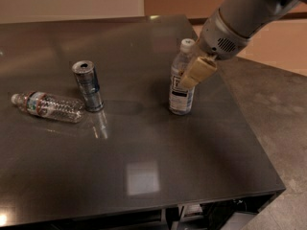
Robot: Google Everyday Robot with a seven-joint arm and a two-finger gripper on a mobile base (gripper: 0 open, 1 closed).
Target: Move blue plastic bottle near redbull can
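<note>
The blue plastic bottle [180, 98], with a white cap and a white-and-dark label, stands upright right of the table's middle. The redbull can [88, 86], silver and blue, stands upright well to the bottle's left. My gripper [193, 74], cream-coloured at the end of a grey arm coming in from the upper right, is at the bottle's upper body and overlaps its right side below the cap. Whether it touches the bottle cannot be told.
A crinkled clear bottle [48, 107] with a red-and-blue label lies on its side just left of the can. All stand on a dark glossy table [144, 176]; its right edge [249, 128] borders a speckled floor.
</note>
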